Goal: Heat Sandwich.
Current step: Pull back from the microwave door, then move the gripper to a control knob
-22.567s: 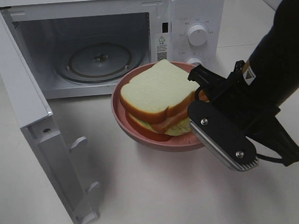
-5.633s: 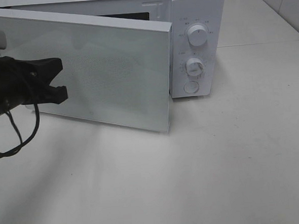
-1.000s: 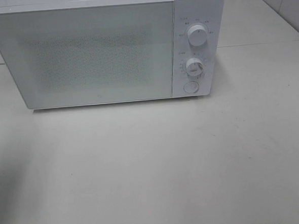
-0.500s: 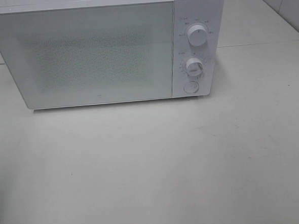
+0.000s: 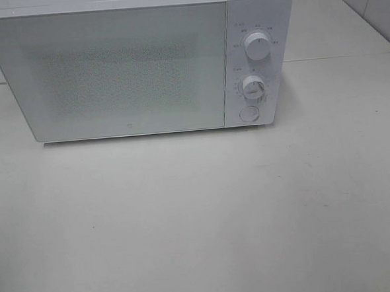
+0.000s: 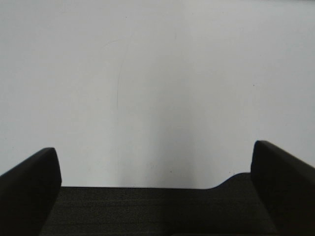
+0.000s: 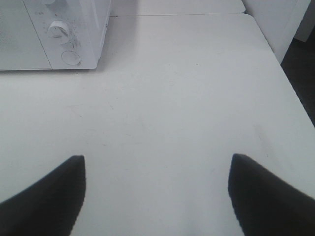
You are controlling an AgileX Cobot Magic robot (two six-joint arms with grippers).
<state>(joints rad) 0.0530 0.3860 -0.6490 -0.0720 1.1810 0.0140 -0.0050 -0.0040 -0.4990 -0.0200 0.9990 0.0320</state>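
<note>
High view: the microwave point(image 5: 130, 64) fills the upper left and centre of the frame, white, with its door point(image 5: 111, 72) shut flush. The door panel is a pale speckled screen and I can make out nothing behind it. On the control strip at upper right of centre sit an upper knob point(image 5: 258, 47), a lower knob point(image 5: 252, 87) and a round button point(image 5: 248, 113) under them. There is small print ringed around both knobs, too fine for me to read, and I find no brand name. A bare stretch of table point(image 5: 199, 218) takes the whole lower half. Neither arm shows here.

Left wrist view: the left gripper point(image 6: 153, 150) has its two dark fingers point(image 6: 29, 189) spread wide, with only plain white table between them. A faint curved scuff point(image 6: 118, 88) runs across that surface. No microwave here, and no writing.

Right wrist view: the right gripper point(image 7: 157, 158) also has its fingers point(image 7: 54, 196) well apart, holding nothing, with table between them. This view alone gives me the microwave's control corner from the side, the lower knob point(image 7: 60, 30) and the button point(image 7: 71, 57), the markings again illegible. It also shows the table's far edge with dark floor point(image 7: 302, 73) past it.

The sandwich appears in none of my views, so I cannot say where it is.
</note>
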